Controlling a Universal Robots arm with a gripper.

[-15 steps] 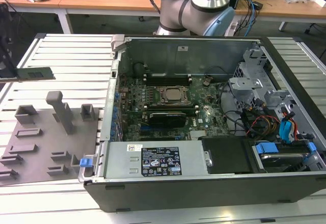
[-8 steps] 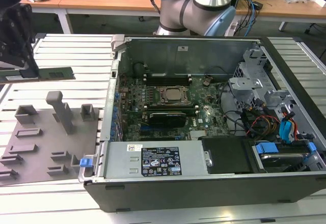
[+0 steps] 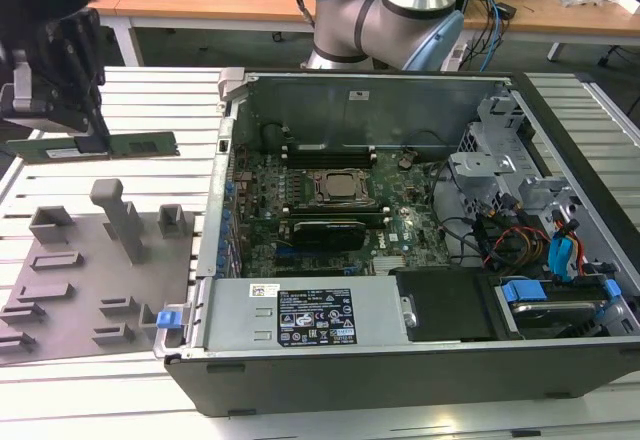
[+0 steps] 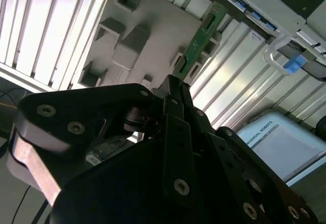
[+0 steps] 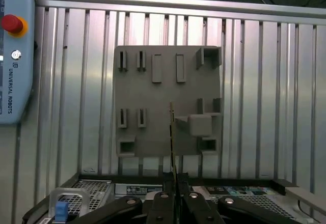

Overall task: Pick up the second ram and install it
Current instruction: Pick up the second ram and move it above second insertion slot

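Note:
The second ram (image 3: 140, 146), a long green stick, hangs level above the slatted table, off the exterior view's left of the open computer case. My black gripper (image 3: 90, 142) is shut on it near its middle. In the second wrist view the ram (image 4: 199, 36) sticks out past the closed fingertips (image 4: 175, 84). In the first wrist view the ram (image 5: 172, 132) shows edge-on, rising from the gripper (image 5: 175, 186) over the grey holder tray (image 5: 153, 94). The motherboard's black memory slots (image 3: 325, 158) flank the CPU socket (image 3: 336, 188) inside the case.
The grey tray (image 3: 90, 260) with its upright posts lies under the gripper. The case wall (image 3: 222, 140) stands between tray and motherboard. Cables and drive bays (image 3: 540, 240) crowd the case's right side. The arm's base (image 3: 385, 10) rises behind the case. A pendant (image 5: 15, 56) lies on the table.

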